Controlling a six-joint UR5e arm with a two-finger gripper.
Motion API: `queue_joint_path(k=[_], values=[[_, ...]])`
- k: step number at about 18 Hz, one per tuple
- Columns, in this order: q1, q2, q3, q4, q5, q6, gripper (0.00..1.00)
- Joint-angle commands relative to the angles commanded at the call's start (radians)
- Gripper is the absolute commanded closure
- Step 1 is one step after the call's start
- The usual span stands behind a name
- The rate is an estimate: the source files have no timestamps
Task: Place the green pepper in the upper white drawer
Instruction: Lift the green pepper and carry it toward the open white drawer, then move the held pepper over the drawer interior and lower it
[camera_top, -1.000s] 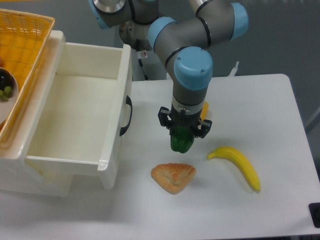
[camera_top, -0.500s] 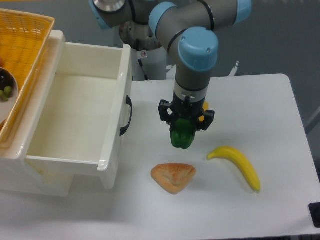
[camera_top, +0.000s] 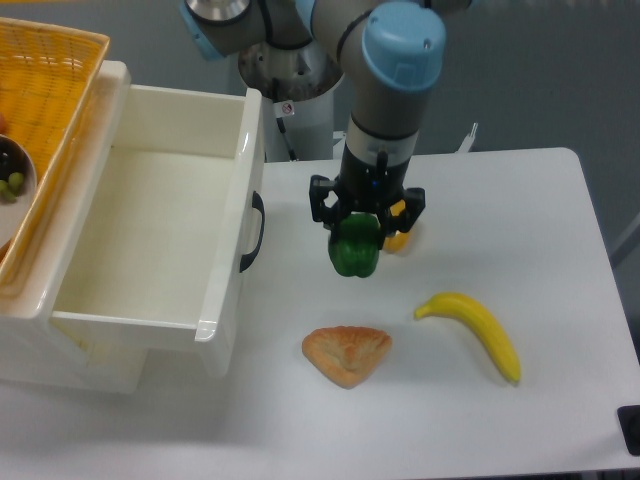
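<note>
The upper white drawer (camera_top: 150, 230) stands open to my left, and my gripper (camera_top: 358, 232), pinching the green pepper (camera_top: 354, 248), has risen off the table (camera_top: 500, 200) and drifted toward it since a second ago, so the carry has begun.

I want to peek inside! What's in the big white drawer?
The upper white drawer is pulled open, and the part in view holds nothing, just bare white floor. Its near wall hides a strip of the floor. The green pepper hangs outside it, in the gripper.
</note>
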Motion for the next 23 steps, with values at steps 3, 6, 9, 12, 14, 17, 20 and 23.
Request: queue_joint_path(k=[3,6,9,12,14,17,20,23], values=[[-0.008,0.038,0.0,-0.043,-0.035,-0.006,0.55],[-0.005,0.063,-0.005,-0.057,-0.083,-0.048,0.55],[-0.003,0.086,-0.017,-0.067,-0.117,-0.083,0.55],[0.001,0.103,-0.018,-0.094,-0.158,-0.088,0.55],[0.017,0.115,-0.018,-0.109,-0.201,-0.117,0.55],[0.023,0.135,-0.02,-0.126,-0.218,-0.123,0.55],[0.017,0.152,-0.029,-0.13,-0.239,-0.123,0.55],[-0.009,0.153,-0.032,-0.146,-0.247,-0.129,0.54]])
